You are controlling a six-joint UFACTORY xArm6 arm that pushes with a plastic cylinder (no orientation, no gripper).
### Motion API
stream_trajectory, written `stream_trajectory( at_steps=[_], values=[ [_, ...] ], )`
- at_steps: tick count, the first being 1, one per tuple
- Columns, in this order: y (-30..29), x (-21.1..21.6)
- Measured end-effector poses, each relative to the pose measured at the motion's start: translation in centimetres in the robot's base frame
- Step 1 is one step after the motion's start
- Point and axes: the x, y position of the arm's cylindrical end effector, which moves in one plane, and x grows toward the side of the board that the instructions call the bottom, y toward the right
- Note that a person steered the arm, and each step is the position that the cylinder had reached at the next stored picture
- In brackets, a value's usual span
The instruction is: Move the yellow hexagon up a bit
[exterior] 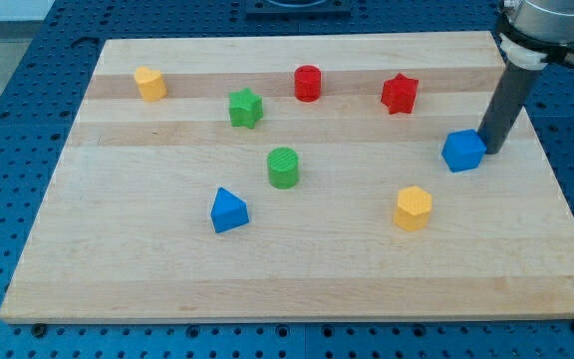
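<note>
You are looking at the approach step: my tip, a bare rod gripping nothing, is sitting just beside the blue cube at its 3 o'clock. The yellow hexagon is lying untouched toward the tip's 8 o'clock; next, I judge, the tip is needing to circle to the hexagon's 6 o'clock and push toward 12.

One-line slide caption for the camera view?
My tip sits beside the blue cube, up and right of the yellow hexagon on the wooden board.

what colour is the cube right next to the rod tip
Blue: the blue cube, seen in the camera view.
</note>
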Motion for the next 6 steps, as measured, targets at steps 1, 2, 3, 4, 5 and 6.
stream_trajectory(
  at_steps=[1, 2, 3, 4, 5, 6],
  values=[
    [2.4, 2.7],
    [-0.7, 11.1],
    [-4.9, 15.3],
    [-11.0, 15.3],
    [-14.0, 15.7],
    [-14.0, 15.4]
  ],
)
